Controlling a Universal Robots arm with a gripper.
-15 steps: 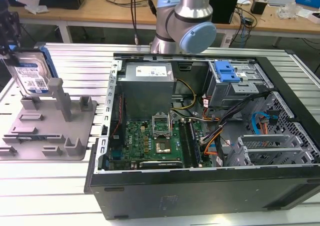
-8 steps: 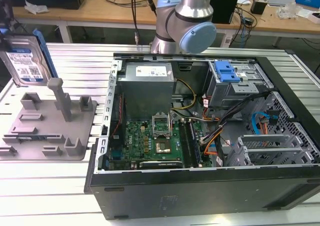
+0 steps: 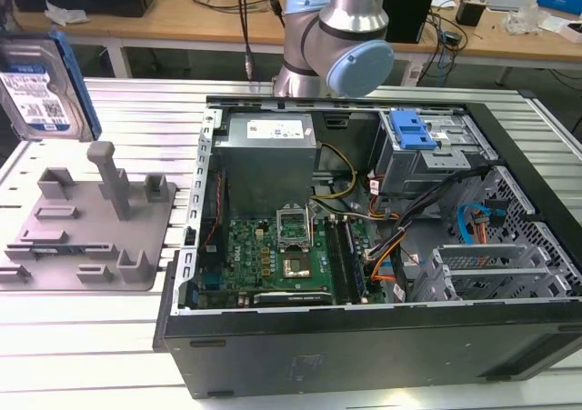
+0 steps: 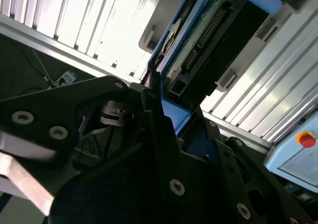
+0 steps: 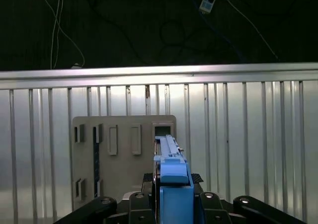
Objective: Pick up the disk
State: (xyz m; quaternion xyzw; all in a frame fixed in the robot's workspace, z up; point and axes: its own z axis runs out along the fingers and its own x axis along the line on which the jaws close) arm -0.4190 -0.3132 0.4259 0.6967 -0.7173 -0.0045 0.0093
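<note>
While the disk (image 3: 41, 87) hangs in the air above the far corner of the ribbed table (image 3: 109, 337) at the exterior view's left, it stands upright on edge, its white-and-blue label facing the camera and a blue rail down its side. Just below it the grey fixture (image 3: 86, 224) sits on the table with its posts upright, apart from the disk. In the second wrist view the gripper (image 4: 159, 110) has its black fingers (image 4: 154, 119) closed against the blue rail of the disk (image 4: 208, 40), whose connector edge and dark underside point away over the table slats. In the first wrist view the disk (image 5: 171, 174) shows edge-on between the fingers, with the fixture (image 5: 124, 149) lying flat underneath. An open computer case (image 3: 364, 246) takes up the table's middle and the exterior view's right, and the arm (image 3: 332, 37) rises behind its far edge.
</note>
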